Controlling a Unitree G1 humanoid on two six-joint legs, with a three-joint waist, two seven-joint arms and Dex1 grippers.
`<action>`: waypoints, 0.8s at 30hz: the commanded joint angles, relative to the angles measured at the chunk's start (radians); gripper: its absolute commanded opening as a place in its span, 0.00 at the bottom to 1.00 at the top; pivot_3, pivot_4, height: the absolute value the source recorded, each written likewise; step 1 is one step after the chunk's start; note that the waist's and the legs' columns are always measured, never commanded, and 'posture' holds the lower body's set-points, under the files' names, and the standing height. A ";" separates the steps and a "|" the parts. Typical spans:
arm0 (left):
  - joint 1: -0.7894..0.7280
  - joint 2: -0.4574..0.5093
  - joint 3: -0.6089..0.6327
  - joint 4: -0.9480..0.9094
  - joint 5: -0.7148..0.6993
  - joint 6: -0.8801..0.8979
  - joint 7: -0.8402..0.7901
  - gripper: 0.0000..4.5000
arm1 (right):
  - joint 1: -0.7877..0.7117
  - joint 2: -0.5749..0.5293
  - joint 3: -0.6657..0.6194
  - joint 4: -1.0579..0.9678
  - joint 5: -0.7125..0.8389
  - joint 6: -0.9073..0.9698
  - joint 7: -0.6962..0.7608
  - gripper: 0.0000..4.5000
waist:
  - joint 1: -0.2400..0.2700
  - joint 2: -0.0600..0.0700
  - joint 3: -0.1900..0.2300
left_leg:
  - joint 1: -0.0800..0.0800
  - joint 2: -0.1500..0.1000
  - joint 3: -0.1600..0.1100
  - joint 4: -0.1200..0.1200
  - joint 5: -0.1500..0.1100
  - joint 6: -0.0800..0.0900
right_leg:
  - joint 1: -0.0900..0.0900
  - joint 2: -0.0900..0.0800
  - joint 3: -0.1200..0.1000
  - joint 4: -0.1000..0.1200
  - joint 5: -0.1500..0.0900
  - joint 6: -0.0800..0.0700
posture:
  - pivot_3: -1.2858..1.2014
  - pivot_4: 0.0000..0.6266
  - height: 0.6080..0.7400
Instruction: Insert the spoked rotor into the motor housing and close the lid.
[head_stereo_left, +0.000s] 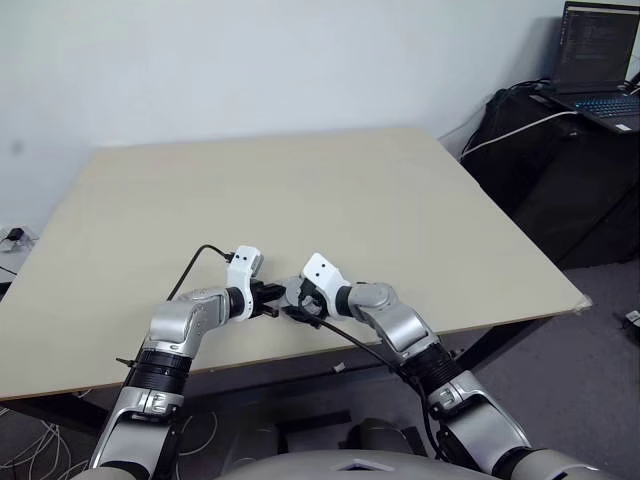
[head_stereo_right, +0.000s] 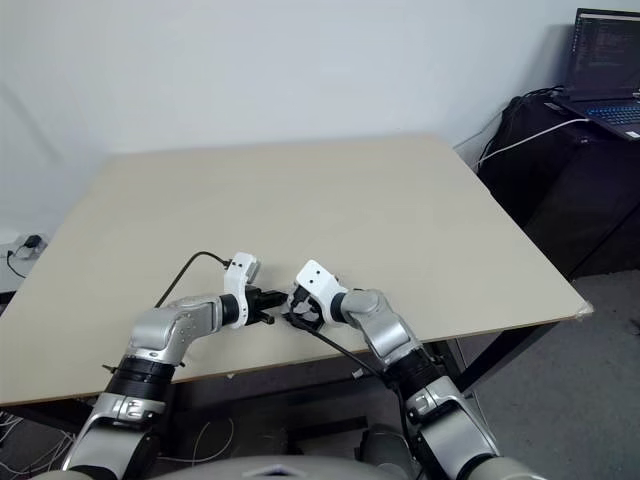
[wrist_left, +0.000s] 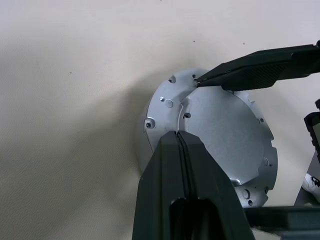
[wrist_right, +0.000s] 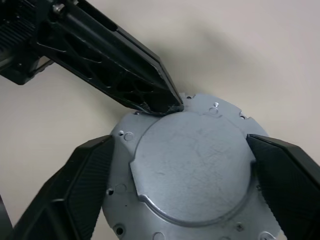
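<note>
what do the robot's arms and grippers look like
Both arms are silver-grey metal with rounded joint housings and black ribbed collars at the forearms. Each wrist carries a white angular block with small dark dots. A thin black cable loops off the left wrist; another runs along the right arm. The left gripper and right gripper each have two black tapering fingers with ridged inner pads.

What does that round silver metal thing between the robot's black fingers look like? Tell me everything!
The round silver disc is dull grey metal, with a raised flat middle and a notched rim dotted with small holes and screws. It lies on the beige table. The right gripper straddles it, fingers wide. The left gripper, shut, touches its rim.
</note>
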 joint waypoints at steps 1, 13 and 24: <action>0.003 -0.004 -0.028 0.017 0.009 0.022 -0.010 0.00 | 0.006 0.007 0.001 -0.012 0.007 0.011 0.003 1.00 | 0.000 0.000 0.000 | 0.000 0.000 0.000 0.000 0.000 0.000 | 0.000 0.000 0.000 0.000 0.000 0.000 | 0.52 0.00 1.00; 0.005 -0.010 -0.035 0.018 0.011 0.022 -0.013 0.00 | 0.005 0.039 -0.083 -0.058 0.040 -0.039 -0.076 1.00 | 0.001 -0.003 0.003 | 0.000 0.000 0.000 0.000 0.000 -0.001 | 0.000 -0.001 0.000 0.000 0.000 0.000 | 0.52 0.00 1.00; 0.000 -0.016 -0.038 0.022 0.012 0.021 -0.019 0.00 | 0.088 -0.087 -0.083 -0.360 0.142 0.139 0.065 1.00 | 0.005 -0.006 0.007 | -0.001 -0.001 -0.001 -0.001 -0.001 0.000 | 0.000 -0.002 -0.001 -0.001 -0.001 0.001 | 0.52 0.00 1.00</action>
